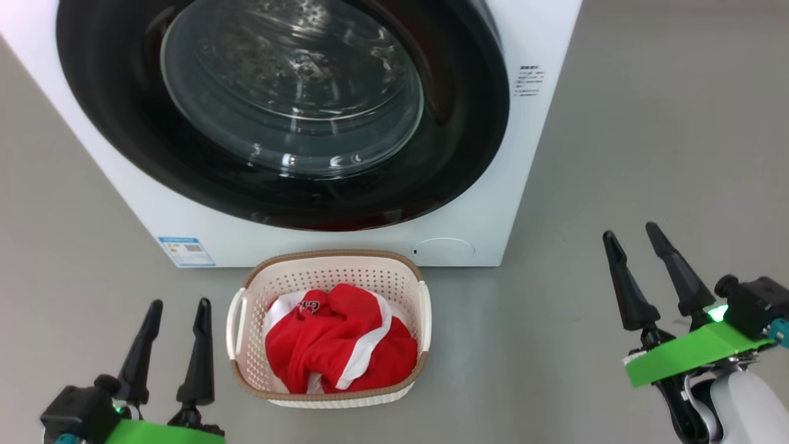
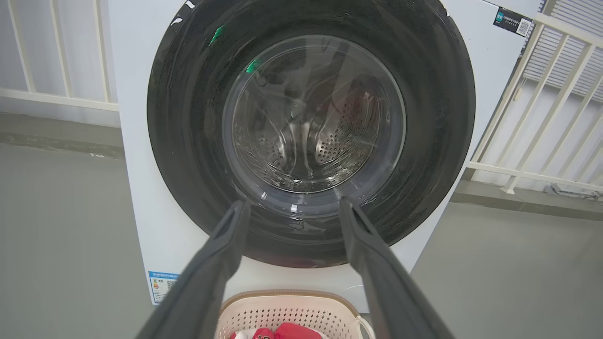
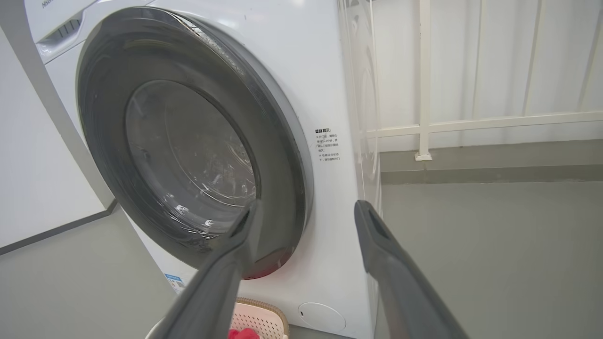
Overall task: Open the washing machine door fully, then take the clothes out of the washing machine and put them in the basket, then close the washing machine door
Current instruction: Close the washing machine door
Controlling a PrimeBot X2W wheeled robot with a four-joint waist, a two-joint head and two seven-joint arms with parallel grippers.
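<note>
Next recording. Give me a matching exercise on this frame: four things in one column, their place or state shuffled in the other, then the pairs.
Things:
1. washing machine door
2. clothes
3. basket
4. right gripper

Place or state:
A. heaped inside the basket
B. closed
C. open, holding nothing
D. standing on the floor in front of the washing machine

Pairs: 1-B, 2-A, 3-D, 4-C

Black door (image 1: 123, 123) shut on white washing machine (image 1: 536, 154); red clothes (image 1: 339, 348) heaped in cream basket (image 1: 336, 254).
</note>
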